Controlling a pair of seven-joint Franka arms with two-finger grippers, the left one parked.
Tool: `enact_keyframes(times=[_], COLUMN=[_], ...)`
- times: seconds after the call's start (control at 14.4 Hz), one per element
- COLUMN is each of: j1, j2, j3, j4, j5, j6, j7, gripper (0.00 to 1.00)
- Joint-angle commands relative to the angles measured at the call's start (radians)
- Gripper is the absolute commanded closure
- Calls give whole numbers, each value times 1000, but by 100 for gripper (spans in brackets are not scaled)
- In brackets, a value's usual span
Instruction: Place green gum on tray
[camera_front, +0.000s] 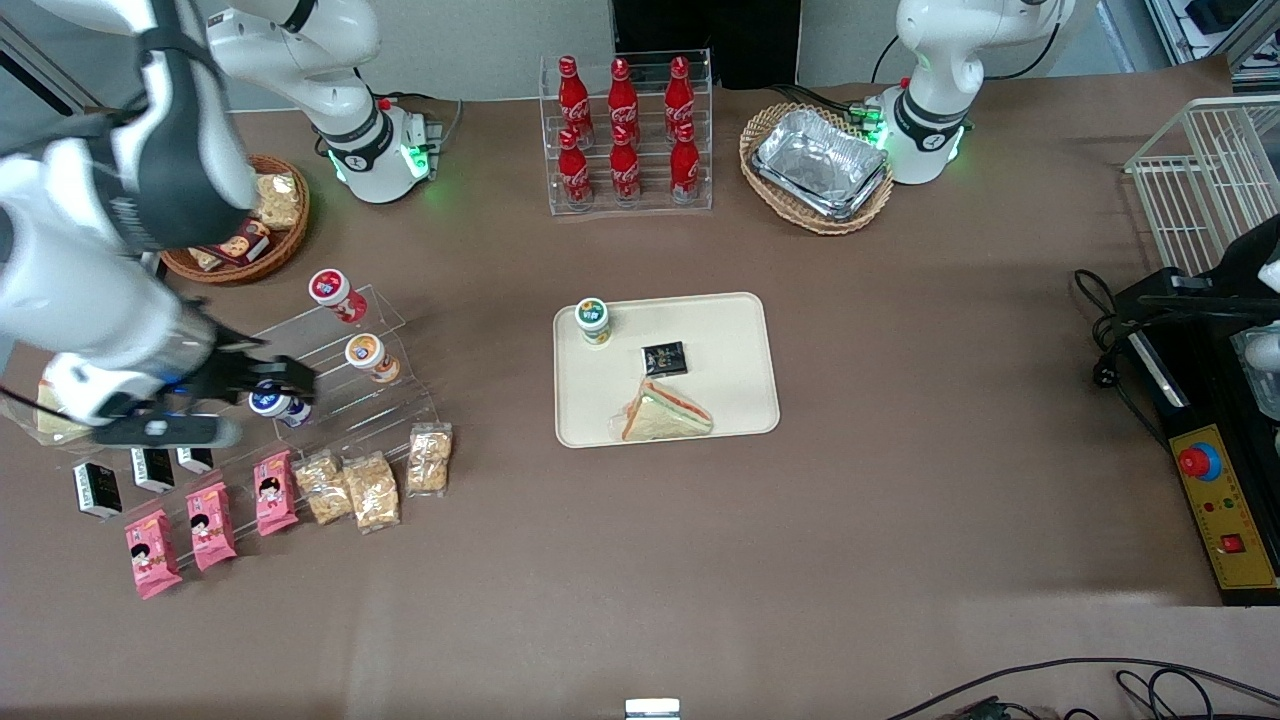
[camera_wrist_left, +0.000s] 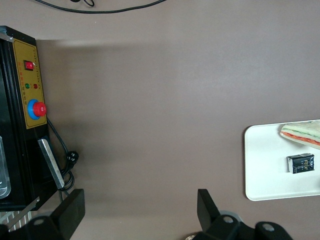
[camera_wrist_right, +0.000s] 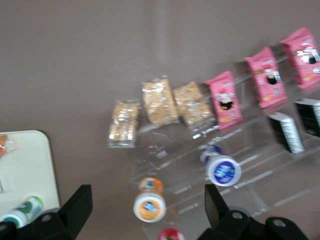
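So the green gum (camera_front: 593, 319) is standing upright on the tray (camera_front: 735, 395), tucked into the corner toward the working arm's end and farther from the front camera. Green-and-white lid on top, green-and-white label around the body. From where things sit, the job looks basically done to me.

If anyone had to pick it up again: it looks like a small hard plastic canister, light, stiff enough that a squeeze shouldn't dent it. The label wrap is probably a bit slick and the body is round, so I'd pinch it across the middle of the body, under the lid, from straight above. Grab too high on the lid and it might pop or twist out. It's narrow and tallish, so a nudge from the side would likely tip it and then it rolls.

On the same tray there's a small black packet (camera_front: 664, 357) near the middle and a wrapped sandwich (camera_front: 665, 412) closer to the front camera. Neither touches the gum.

The gripper (camera_front: 262, 381) is well apart from the tray, off over the clear stepped rack (camera_front: 385, 395) at the working arm's end, just beside the blue-lidded canister (camera_front: 270, 400). Its fingers are spread with nothing between them. An orange-lidded canister (camera_front: 367, 353) and a red one (camera_front: 331, 288) sit higher on the rack, with snack bags (camera_front: 365, 487) and pink packets (camera_front: 212, 523) in front of it.
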Motion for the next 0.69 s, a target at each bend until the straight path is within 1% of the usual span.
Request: enact_keyframes(times=[0.0, 0.14, 0.21, 0.28, 0.42, 0.62], j1=[-60, -62, -60, -62, -59, -62], j2=[-46, -57, -67, -92, -116, -123], j3=[16, 4, -16, -30, -63, -71], j4=[33, 58, 60, 58, 56, 58], j5=[-10, -28, -51, -57, -53, -50], j6=[-80, -105, -117, -120, -126, -126], j7=[-55, -57, -63, -104, -214, -215], gripper=[0, 0, 0, 0, 0, 0])
